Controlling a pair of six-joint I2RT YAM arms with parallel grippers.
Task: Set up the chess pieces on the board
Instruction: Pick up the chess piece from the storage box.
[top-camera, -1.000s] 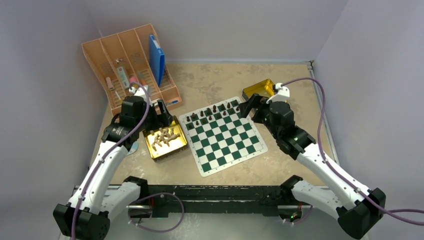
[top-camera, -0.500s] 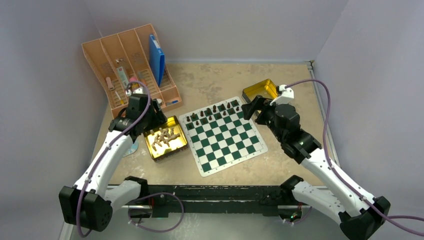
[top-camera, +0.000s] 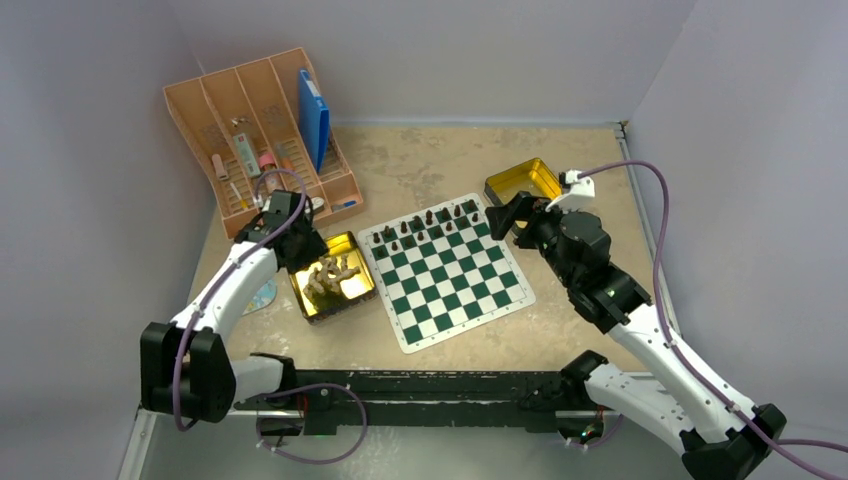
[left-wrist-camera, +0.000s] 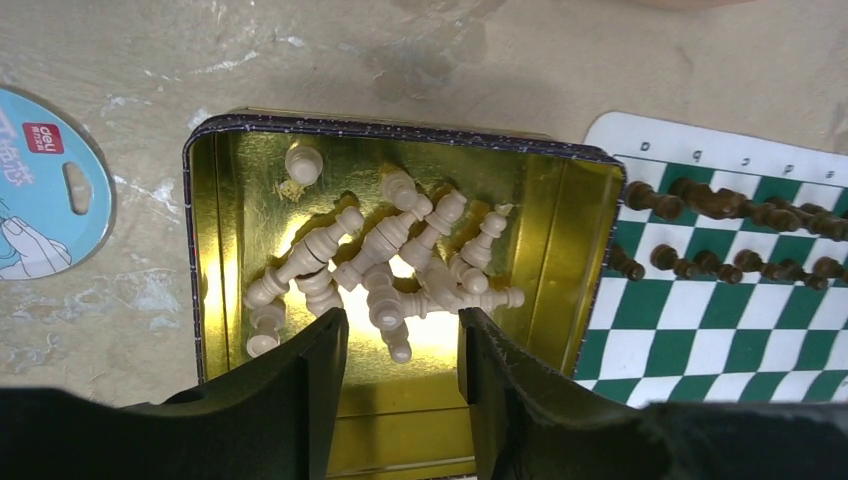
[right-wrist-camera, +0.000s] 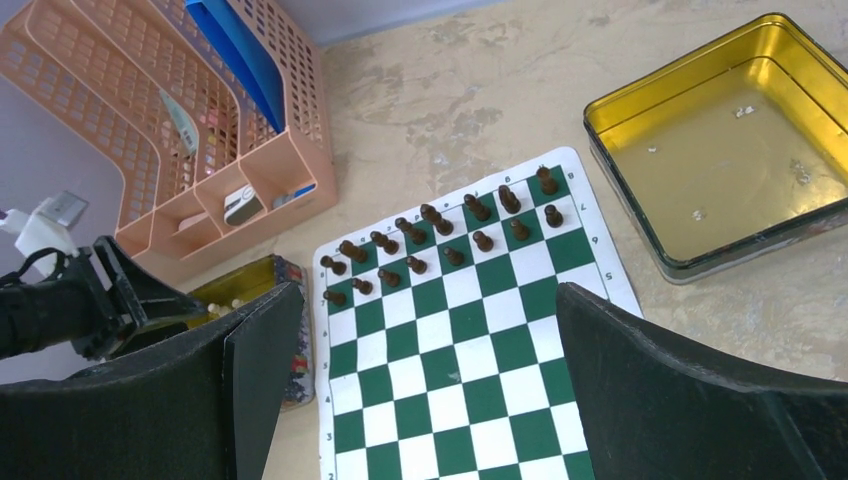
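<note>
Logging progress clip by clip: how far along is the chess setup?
Done: dark chessmen stand in two rows on the board's far side. In hand: the left gripper, jaws apart, hangs over the light pieces in their tin, gripping none. Left: every light piece; the near rows are bare.

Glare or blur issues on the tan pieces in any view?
Left wrist: hard glare off the gold tin bleaches the tan pieces at its middle. Top: even light, pieces small but discernible. Right wrist: board sharp, near fingers dark and soft.
</note>
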